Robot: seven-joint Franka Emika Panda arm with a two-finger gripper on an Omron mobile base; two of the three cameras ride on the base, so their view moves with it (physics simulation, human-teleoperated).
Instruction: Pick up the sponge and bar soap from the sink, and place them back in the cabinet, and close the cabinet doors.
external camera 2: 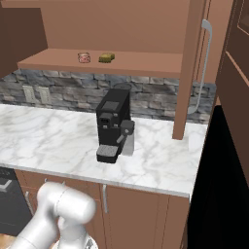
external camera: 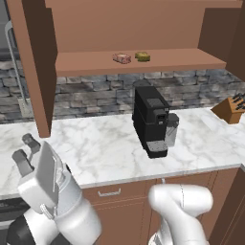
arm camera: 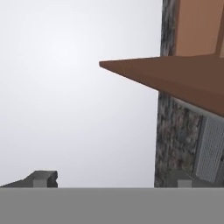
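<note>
The bar soap point(external camera: 122, 58) point(external camera 2: 84, 57) and the sponge point(external camera: 142, 56) point(external camera 2: 106, 58) lie side by side on the shelf of the cabinet point(external camera: 143, 64) point(external camera 2: 121, 63), a small gap between them. Both cabinet doors stand swung out: one point(external camera: 36, 72) point(external camera 2: 192, 73) with its silver handle point(external camera 2: 204, 63), the other at the opposite side point(external camera: 237, 38) point(external camera 2: 14, 34). My gripper point(external camera: 26, 152) point(arm camera: 113, 181) hangs low over the marble counter's front edge, left of that door, open with nothing between its fingers. The sink is out of view.
A black coffee machine point(external camera: 150, 119) point(external camera 2: 113, 124) stands mid-counter below the shelf. A wooden knife block point(external camera: 232, 109) sits at the far right. Wall outlets point(external camera 2: 36, 95) dot the stone backsplash. Base cabinets with drawers point(external camera: 110, 194) run under the counter.
</note>
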